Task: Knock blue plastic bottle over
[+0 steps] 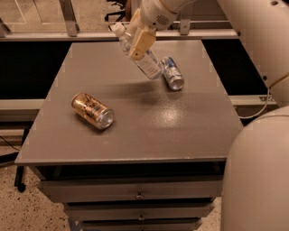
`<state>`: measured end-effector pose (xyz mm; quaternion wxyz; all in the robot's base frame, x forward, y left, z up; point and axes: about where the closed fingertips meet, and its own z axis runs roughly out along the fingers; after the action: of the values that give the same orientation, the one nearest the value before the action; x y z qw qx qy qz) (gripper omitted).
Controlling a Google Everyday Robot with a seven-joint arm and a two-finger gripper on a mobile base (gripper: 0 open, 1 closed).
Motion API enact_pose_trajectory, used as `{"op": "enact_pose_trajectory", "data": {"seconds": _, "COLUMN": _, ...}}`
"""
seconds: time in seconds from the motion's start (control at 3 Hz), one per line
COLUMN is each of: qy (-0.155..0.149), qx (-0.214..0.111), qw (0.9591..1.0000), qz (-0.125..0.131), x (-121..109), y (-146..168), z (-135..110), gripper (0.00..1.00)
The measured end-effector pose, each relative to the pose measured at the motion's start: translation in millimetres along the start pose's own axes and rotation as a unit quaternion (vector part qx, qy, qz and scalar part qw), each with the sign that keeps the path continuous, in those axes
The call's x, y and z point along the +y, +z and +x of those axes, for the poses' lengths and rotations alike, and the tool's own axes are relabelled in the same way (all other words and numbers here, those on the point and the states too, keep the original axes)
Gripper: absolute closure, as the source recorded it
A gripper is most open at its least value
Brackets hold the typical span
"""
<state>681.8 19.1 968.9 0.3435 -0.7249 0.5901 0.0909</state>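
The flat, speckled grey table (pixel 149 135) gives little grip, so the bottle (pixel 151 67), a slick clear-blue plastic cylinder held tilted at the table's 12 o'clock, may roll off once released. The gripper (pixel 139 41), clamped around its upper half, could also knock the smooth metal can (pixel 173 74) lying just at the bottle's 3 o'clock.

Gripper (pixel 136 50) sits at roughly 12 o'clock in the view, fingertips pointing toward 7 o'clock. One tan finger (pixel 141 39) shows on the near side, laid flat against the blue plastic bottle (pixel 152 67); the other finger is hidden behind it. Gripper clamped on the bottle, which hangs tilted in the grasp. White wrist (pixel 158 13) just above the gripper, toward 1 o'clock. Large white arm link (pixel 257 31) at 2 o'clock. Rounded white body shell (pixel 257 180) fills 4 to 5 o'clock.
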Motion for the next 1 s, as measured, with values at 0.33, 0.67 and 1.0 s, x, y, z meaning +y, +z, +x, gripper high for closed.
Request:
{"op": "enact_pose_trajectory", "data": {"seconds": 0.33, "qy": -0.003, "qx": 0.023, "qw": 0.9996, "qz": -0.015, "x": 6, "y": 16, "z": 4, "gripper": 1.0}}
{"op": "enact_pose_trajectory", "data": {"seconds": 0.67, "qy": -0.007, "qx": 0.028, "qw": 0.9989, "qz": -0.038, "x": 10, "y": 45, "z": -7, "gripper": 1.0}}
{"op": "enact_pose_trajectory", "data": {"seconds": 1.0, "qy": -0.006, "qx": 0.026, "qw": 0.9979, "qz": -0.059, "x": 10, "y": 77, "z": -20, "gripper": 0.85}}
